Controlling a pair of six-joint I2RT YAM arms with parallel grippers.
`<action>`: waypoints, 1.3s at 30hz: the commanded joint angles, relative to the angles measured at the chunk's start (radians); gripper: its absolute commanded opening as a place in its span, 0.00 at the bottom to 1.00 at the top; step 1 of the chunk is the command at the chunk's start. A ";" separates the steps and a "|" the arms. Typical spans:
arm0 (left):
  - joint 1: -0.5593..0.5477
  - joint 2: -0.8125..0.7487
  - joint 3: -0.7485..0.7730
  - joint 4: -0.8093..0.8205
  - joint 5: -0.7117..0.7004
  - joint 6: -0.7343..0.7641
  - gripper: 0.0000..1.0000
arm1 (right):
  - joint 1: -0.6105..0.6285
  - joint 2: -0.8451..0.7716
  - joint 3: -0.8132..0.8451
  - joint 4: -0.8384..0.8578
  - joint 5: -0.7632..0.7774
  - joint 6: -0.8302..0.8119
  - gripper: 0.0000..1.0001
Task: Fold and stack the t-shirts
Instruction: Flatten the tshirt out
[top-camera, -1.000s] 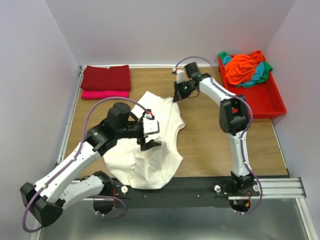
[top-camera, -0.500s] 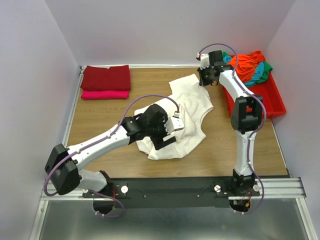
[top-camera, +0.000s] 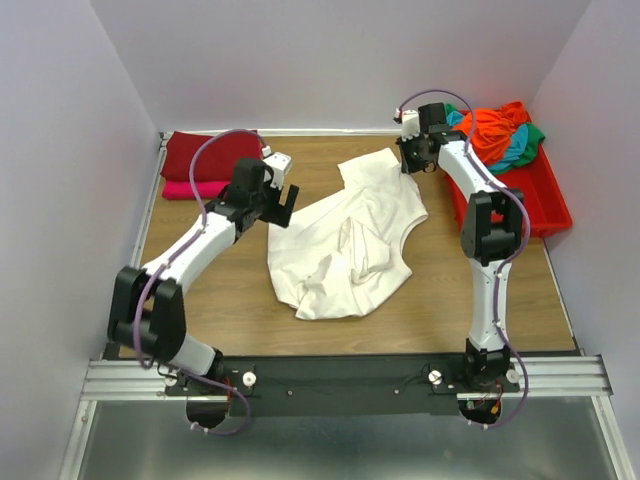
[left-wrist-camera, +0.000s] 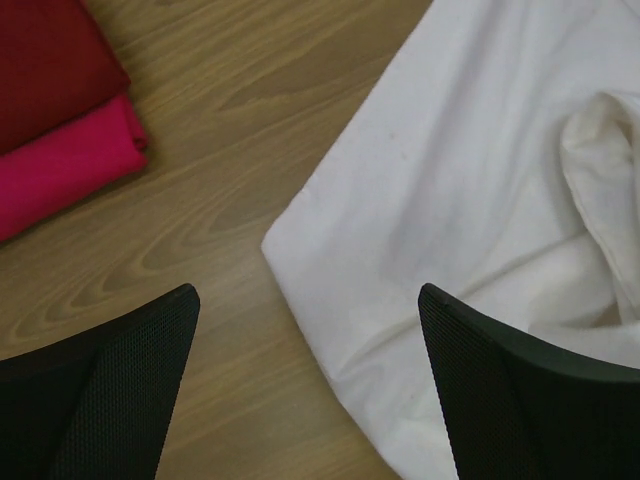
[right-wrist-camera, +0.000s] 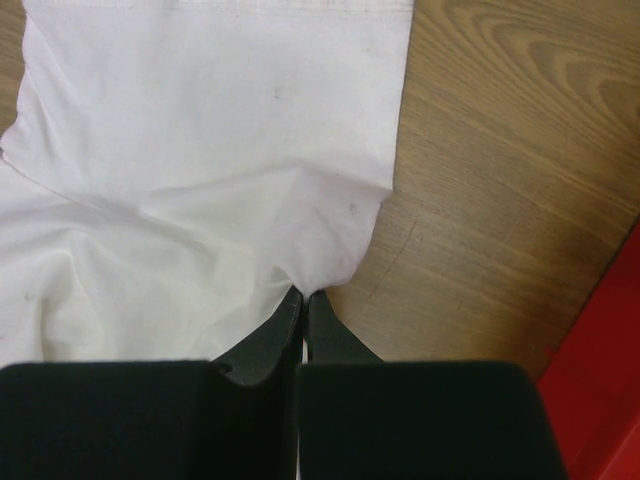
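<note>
The large cream-white t-shirt (top-camera: 350, 240) lies rumpled on the wooden table (top-camera: 210, 280). My right gripper (top-camera: 411, 166) is shut on the shirt's far right edge, next to the tray. In the right wrist view the closed fingertips (right-wrist-camera: 303, 297) pinch a fold of the white cloth (right-wrist-camera: 200, 150). My left gripper (top-camera: 285, 208) is open and empty over the shirt's left edge. In its wrist view the shirt's edge (left-wrist-camera: 450, 200) lies between the spread fingers (left-wrist-camera: 110, 400). A folded dark red shirt (top-camera: 212, 155) sits on a folded pink shirt (top-camera: 195, 188) at the back left.
A red plastic tray (top-camera: 535, 195) stands at the back right, holding a heap of orange, teal and green shirts (top-camera: 492, 135). Its edge shows in the right wrist view (right-wrist-camera: 622, 330). Walls close the left, back and right sides. The folded stack shows in the left wrist view (left-wrist-camera: 55, 165).
My left gripper has let go of the white shirt and moved back and left, toward the folded stack. My right gripper first dragged the shirt to the back right and now holds still.
</note>
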 joint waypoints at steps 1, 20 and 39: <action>0.068 0.162 0.080 0.110 0.121 -0.059 0.95 | -0.004 -0.018 -0.013 0.006 -0.038 -0.004 0.07; 0.105 0.576 0.286 -0.119 0.171 0.130 0.59 | -0.004 -0.046 -0.053 0.016 -0.096 0.001 0.07; 0.105 0.371 0.303 -0.171 0.210 0.105 0.00 | -0.002 -0.172 -0.251 0.016 -0.058 -0.044 0.07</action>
